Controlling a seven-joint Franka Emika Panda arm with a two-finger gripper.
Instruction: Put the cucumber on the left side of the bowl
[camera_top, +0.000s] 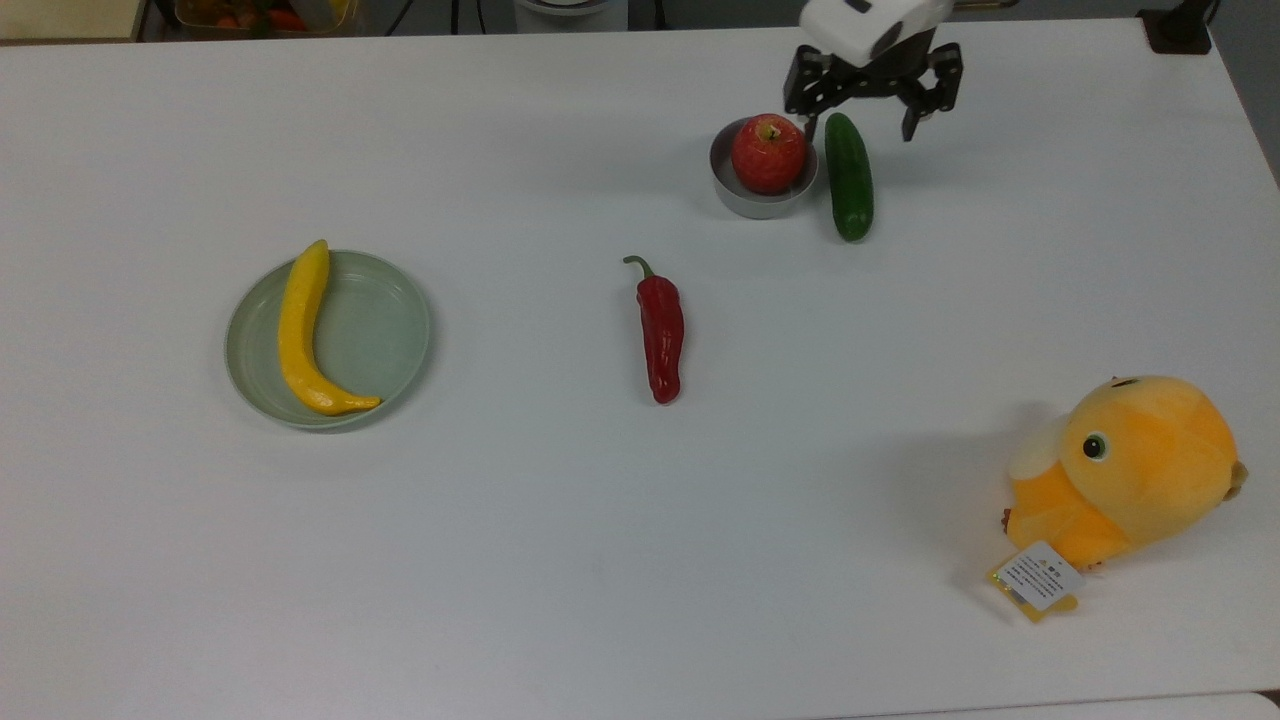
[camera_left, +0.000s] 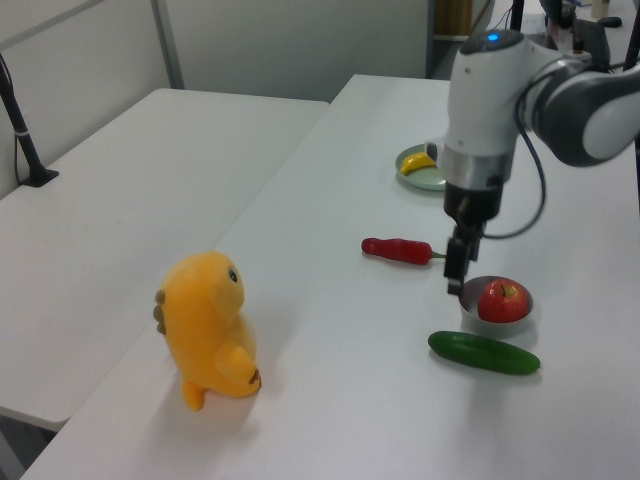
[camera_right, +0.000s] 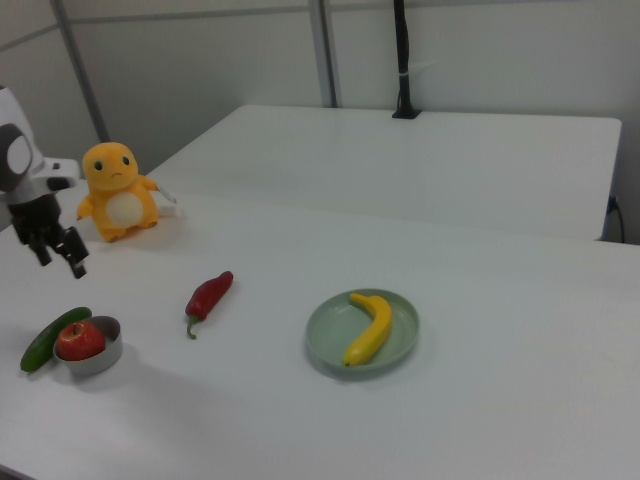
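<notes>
The dark green cucumber (camera_top: 849, 177) (camera_left: 484, 353) (camera_right: 45, 338) lies flat on the white table, close against the small grey bowl (camera_top: 745, 205) (camera_left: 470, 309) (camera_right: 100, 362), on the bowl's right in the top view. A red apple (camera_top: 768, 152) (camera_left: 503, 300) sits in the bowl. My gripper (camera_top: 860, 118) (camera_left: 455, 272) (camera_right: 58, 255) hangs open and empty above the far end of the cucumber, lifted well off the table. Nothing is between its fingers.
A red chili (camera_top: 660, 330) lies mid-table. A pale green plate (camera_top: 405, 335) with a yellow banana (camera_top: 300, 330) sits at the top view's left. An orange plush toy (camera_top: 1130, 470) stands at the top view's lower right.
</notes>
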